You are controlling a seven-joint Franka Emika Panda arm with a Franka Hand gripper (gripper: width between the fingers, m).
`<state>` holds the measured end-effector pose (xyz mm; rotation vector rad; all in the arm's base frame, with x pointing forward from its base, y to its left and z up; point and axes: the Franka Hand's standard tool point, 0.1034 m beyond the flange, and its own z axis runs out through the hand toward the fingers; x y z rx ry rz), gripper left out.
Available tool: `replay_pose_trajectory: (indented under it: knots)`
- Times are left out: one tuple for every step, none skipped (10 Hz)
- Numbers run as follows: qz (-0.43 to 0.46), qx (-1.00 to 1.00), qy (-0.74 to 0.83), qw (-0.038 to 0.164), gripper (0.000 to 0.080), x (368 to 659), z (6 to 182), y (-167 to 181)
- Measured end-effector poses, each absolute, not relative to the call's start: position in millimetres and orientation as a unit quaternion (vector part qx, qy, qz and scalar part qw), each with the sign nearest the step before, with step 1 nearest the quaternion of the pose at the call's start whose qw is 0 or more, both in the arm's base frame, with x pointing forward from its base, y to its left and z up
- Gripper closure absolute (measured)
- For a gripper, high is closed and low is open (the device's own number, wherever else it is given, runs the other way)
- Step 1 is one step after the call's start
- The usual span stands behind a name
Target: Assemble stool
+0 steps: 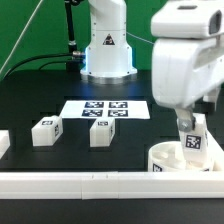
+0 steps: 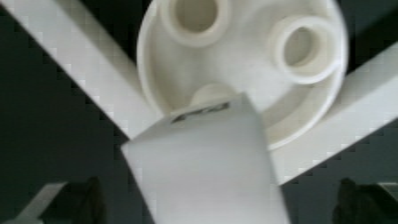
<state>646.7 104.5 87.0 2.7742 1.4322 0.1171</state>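
Two-finger gripper [image 1: 190, 122] at tabletop's [image 1: 40, 100] near edge, jaws spread wide, holding nothing, over blocky white tagged plastic leg [image 1: 193, 145] standing on round white seat disc [image 1: 163, 160]

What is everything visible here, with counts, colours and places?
seat disc: one, white, exterior view's lower right, beside the rails.
legs: three, white, tagged; two loose on the table at and, one standing on the seat disc.
rails: two, white, meeting at a corner by the seat disc, one across the exterior view's bottom.
marker board: one, white with black tags, mid-table.
table: one, black.
white piece: one, cut off at exterior view's left edge, unidentifiable.
arm: one, white, over the seat disc; fingers open.
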Motion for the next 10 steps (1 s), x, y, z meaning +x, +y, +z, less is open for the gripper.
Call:
replay_pose_trajectory:
  knots:
    - [0.042, 0.886, 0.462, 0.011, 0.0151, 648.4, 83.6, 103.8]
    - [0.042, 0.889, 0.456, 0.011, 0.0151, 648.6, 84.4, 103.5]
    - [0.042, 0.892, 0.449, 0.010, 0.0162, 648.4, 83.8, 103.4]
    - [0.042, 0.894, 0.445, 0.010, 0.0162, 648.4, 83.7, 103.1]
    - [0.042, 0.905, 0.423, 0.009, 0.0330, 648.4, 83.7, 103.3]
    - [0.042, 0.918, 0.394, 0.007, 0.0464, 648.2, 83.4, 103.3]
    - [0.043, 0.935, 0.352, 0.005, 0.0463, 648.3, 83.4, 103.3]
    - [0.043, 0.947, 0.318, 0.004, 0.0463, 648.6, 83.2, 103.0]
    - [0.047, 0.961, 0.271, 0.001, 0.0463, 650.0, 81.2, 101.2]
    - [0.054, 0.979, 0.195, -0.006, 0.0463, 652.9, 81.0, 99.6]
